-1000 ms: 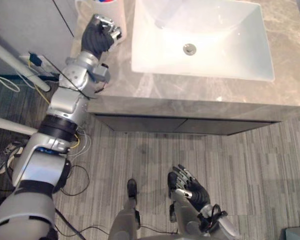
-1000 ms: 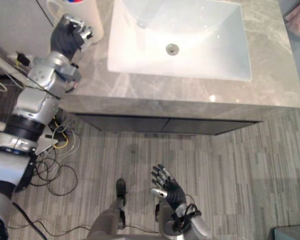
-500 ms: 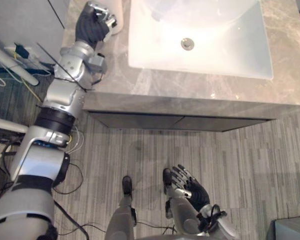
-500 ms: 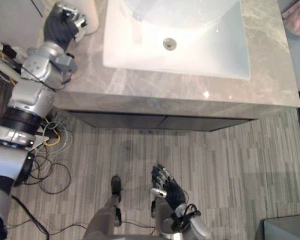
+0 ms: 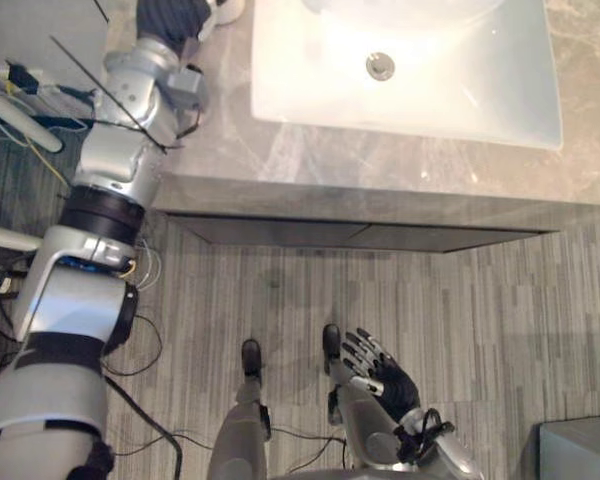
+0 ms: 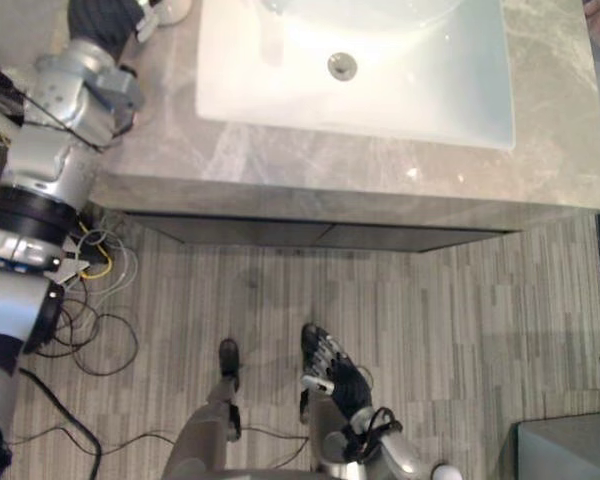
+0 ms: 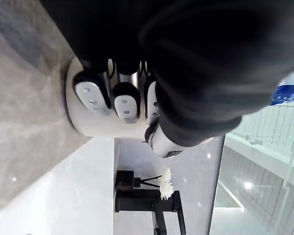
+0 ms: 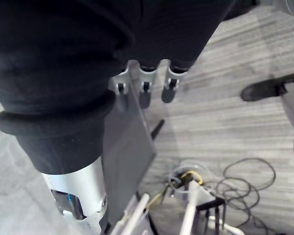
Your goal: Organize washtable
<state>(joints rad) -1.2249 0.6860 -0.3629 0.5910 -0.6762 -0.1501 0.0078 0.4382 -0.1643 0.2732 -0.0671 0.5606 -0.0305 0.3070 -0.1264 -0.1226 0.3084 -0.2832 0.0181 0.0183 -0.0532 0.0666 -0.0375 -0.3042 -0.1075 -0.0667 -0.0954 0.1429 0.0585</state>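
White cup [image 7: 102, 128] clasped in left hand [image 7: 125, 100], right hand [image 5: 385, 378] splayed

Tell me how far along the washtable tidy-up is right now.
Done: nothing I can confirm. In hand: the left robot hand is curled round the white cup at the end of the counter beside the sink. Left: placing that cup wherever it belongs; the right robot hand hangs open, low over the floor, idle.
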